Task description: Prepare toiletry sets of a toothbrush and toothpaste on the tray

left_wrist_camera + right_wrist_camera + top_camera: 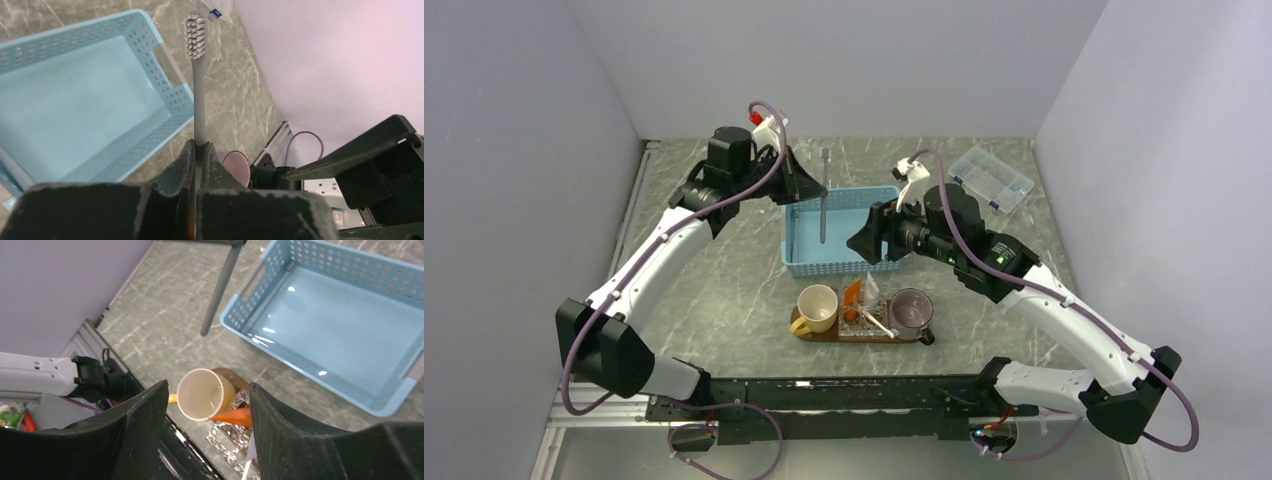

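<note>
Grey marbled tabletop (724, 290) between pale walls: the left gripper (199, 150) is clamped on the handle of a thin grey toothbrush (199, 95), held in the air over the far left part of a blue perforated plastic basket (839, 240), while the right gripper (206, 390) hangs by the basket's near right edge, jaws apart and empty. Nearer, a dark brown oval wooden tray (902, 338) carries a cream cup (817, 307), a tinted glass cup (911, 310), a bright orange toothpaste tube (853, 294), a whitish toothbrush (877, 322) and what may be a white-silver tube (870, 290); a clear compartment box (991, 178) lies far right.
</note>
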Robot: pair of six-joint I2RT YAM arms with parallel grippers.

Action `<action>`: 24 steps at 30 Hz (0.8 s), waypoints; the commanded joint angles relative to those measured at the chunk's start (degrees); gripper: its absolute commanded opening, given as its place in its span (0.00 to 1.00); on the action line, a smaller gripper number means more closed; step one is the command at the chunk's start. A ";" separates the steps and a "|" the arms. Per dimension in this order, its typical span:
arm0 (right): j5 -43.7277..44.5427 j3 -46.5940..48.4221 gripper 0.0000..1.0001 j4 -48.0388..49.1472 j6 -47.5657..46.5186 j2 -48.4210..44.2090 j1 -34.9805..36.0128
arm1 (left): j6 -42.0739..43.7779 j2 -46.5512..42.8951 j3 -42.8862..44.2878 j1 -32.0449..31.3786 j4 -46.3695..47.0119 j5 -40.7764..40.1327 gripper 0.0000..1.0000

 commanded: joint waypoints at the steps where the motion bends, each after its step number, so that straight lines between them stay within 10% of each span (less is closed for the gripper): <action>1: -2.36 3.00 0.65 7.01 3.75 0.77 -0.15 | -8.29 -4.63 -3.89 0.84 9.48 4.72 0.00; 24: -5.45 4.31 0.68 12.63 11.65 7.99 0.25 | -24.85 -12.57 -17.49 1.03 27.27 9.50 0.00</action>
